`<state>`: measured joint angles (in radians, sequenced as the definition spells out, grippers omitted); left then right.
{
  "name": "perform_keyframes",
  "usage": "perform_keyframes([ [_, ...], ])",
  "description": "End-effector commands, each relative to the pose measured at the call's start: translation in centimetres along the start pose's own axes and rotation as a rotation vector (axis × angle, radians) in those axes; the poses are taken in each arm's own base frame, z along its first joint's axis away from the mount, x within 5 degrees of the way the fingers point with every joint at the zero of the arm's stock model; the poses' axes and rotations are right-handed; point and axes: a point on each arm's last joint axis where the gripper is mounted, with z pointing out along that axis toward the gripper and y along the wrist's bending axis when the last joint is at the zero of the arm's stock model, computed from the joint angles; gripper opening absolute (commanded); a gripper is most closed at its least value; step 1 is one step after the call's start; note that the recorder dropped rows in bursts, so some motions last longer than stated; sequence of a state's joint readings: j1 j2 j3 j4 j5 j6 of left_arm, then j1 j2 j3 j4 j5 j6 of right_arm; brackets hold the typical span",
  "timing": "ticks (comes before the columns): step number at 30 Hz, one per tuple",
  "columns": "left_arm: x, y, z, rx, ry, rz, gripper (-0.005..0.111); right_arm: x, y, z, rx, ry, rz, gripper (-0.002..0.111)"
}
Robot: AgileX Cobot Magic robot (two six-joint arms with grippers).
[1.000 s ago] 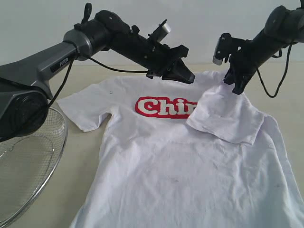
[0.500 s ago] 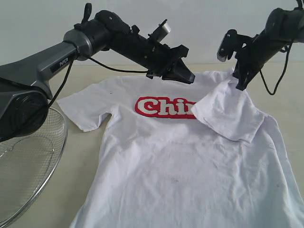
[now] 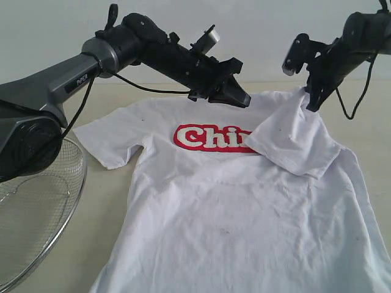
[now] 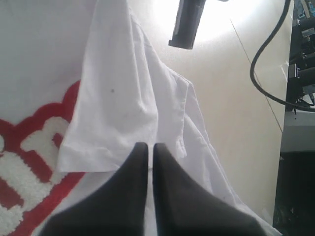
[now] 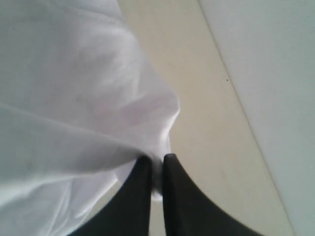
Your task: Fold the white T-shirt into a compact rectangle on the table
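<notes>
- One white T-shirt (image 3: pixel 232 207) lies flat, face up on the desk (image 3: pixel 107 201), hem nearest the camera; wire basket (image 3: pixel 36 226) just beside it on the left.
- Sleeve (image 3: pixel 293 143) on the right side folded in over the chest, covering the end of the red banner (image 3: pixel 208 138).
- Left end effector (image 3: pixel 241 99) hovers over the collar area, tips together, holding nothing.
- Right end effector (image 3: pixel 313 105) farthest back, clamped on shoulder fabric of the T-shirt, that corner raised off the desk.

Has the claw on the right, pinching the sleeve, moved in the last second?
Yes. The right gripper has risen and drifted rightward, away from the red banner, pulling the white T-shirt by its sleeve.
</notes>
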<state>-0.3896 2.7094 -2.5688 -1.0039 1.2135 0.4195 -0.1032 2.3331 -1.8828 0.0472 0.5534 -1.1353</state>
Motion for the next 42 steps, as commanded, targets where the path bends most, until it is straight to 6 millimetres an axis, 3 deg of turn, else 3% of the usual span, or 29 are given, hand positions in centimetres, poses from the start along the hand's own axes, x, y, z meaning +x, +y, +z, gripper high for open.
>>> perform_keyframes([
  [1,-0.3,-1.0,-0.4,0.007,-0.004,0.012,0.005,0.5,-0.7,-0.3,0.044,0.025,-0.004,0.000],
  [11,-0.3,-1.0,-0.4,0.007,-0.004,0.012,0.005,2.9,-1.8,-0.4,0.058,0.061,0.052,0.000],
  [21,-0.3,-1.0,-0.4,0.007,-0.004,0.010,0.005,2.8,-2.5,-0.5,0.120,0.032,0.051,0.000],
  [36,-0.3,-1.0,-0.4,0.007,-0.004,0.010,0.005,4.4,-3.5,-0.6,0.163,0.038,0.083,0.000],
  [42,-0.3,-1.0,-0.4,0.007,-0.004,0.008,0.005,4.8,-2.8,0.8,0.146,0.046,0.073,0.000],
])
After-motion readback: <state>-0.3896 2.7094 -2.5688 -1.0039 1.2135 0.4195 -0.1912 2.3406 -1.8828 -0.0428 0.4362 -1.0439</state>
